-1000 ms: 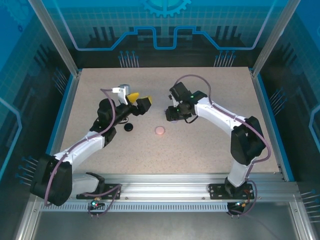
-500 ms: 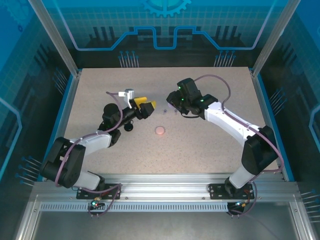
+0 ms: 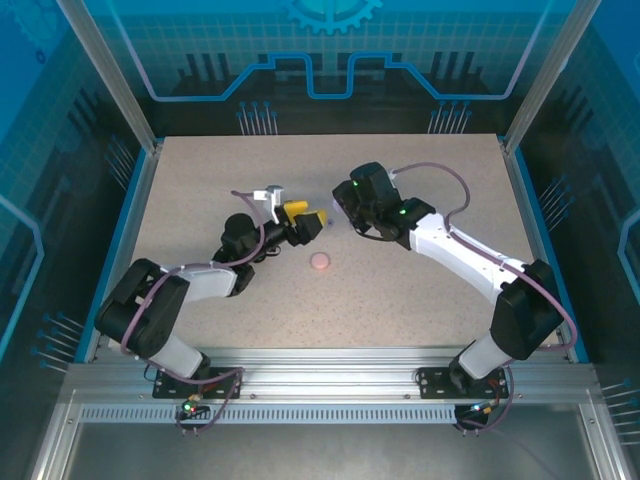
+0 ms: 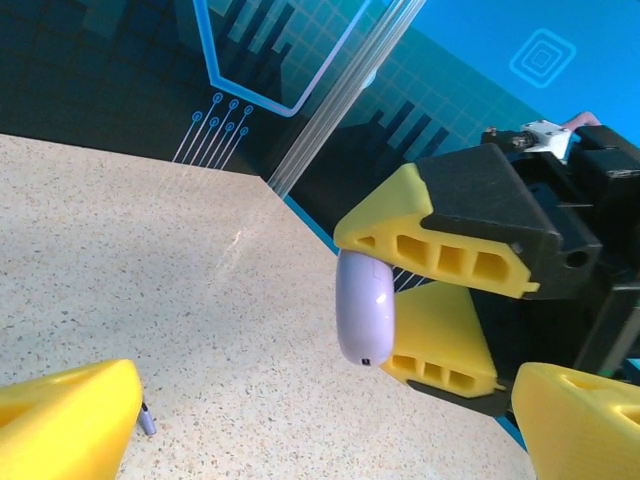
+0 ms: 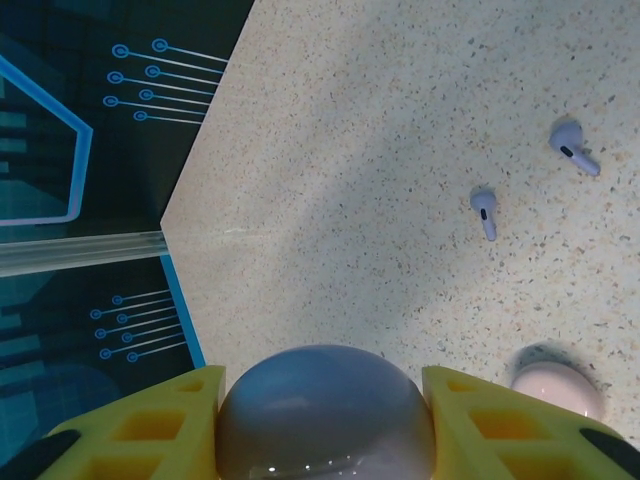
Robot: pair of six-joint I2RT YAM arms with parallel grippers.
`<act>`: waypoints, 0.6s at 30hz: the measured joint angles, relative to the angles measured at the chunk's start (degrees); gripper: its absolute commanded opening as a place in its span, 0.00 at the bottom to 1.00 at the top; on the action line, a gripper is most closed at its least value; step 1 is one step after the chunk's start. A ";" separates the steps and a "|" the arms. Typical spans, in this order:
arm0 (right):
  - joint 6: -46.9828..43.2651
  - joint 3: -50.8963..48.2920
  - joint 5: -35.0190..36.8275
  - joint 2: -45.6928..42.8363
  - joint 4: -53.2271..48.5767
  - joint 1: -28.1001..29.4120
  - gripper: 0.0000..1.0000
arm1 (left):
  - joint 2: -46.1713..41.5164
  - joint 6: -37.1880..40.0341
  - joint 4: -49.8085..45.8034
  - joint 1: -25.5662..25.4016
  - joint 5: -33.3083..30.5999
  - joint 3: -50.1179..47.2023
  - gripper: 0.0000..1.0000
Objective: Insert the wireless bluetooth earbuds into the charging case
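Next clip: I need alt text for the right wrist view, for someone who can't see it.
The right gripper holds a round lavender case between its yellow fingers at the bottom of the frame, above a speckled table. Two purple earbuds lie apart on it at right, and a pale pink case sits at lower right.

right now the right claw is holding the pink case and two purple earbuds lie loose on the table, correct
Wrong colour: the right claw holds the pale purple case, as the left wrist view shows; the pink case sits on the table. The two purple earbuds do lie loose on the table.
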 measured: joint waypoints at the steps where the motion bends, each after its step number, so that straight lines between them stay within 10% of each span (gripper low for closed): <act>1: 0.52 -0.11 0.00 0.00 0.13 0.13 0.32 | 0.92 0.00 0.83 -0.20 -0.37 0.00 0.95; 18: 3.19 -1.53 -0.02 0.00 4.11 0.85 0.31 | 8.92 -2.84 9.68 -0.66 -0.72 2.43 0.80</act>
